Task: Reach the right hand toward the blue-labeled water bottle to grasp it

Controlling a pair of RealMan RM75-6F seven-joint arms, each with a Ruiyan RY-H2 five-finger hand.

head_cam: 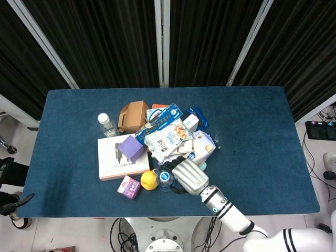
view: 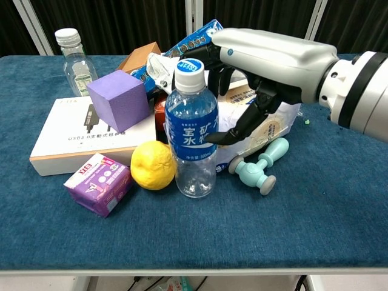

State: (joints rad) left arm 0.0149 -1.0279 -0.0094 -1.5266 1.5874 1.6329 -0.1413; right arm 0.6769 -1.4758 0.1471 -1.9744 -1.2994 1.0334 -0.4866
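The blue-labeled water bottle (view: pixel 191 139) stands on the blue table near its front edge, leaning slightly; from the head view only its cap end (head_cam: pixel 164 180) shows. My right hand (view: pixel 267 60) (head_cam: pixel 186 176) reaches in from the right. Its fingers curve behind the bottle's neck and shoulder. The thumb tip touches the right edge of the label. The hand is spread around the bottle, not clamped on it. My left hand appears only at the left edge of the head view.
A lemon (view: pixel 153 165) sits against the bottle's left side, with a purple packet (view: pixel 98 183) further left. A purple cube (view: pixel 118 99) rests on a white box (view: pixel 66 142). Snack bags (head_cam: pixel 170 136) are piled behind. A teal dumbbell-shaped toy (view: pixel 260 167) lies to the right. A small clear bottle (view: pixel 76 60) stands far left.
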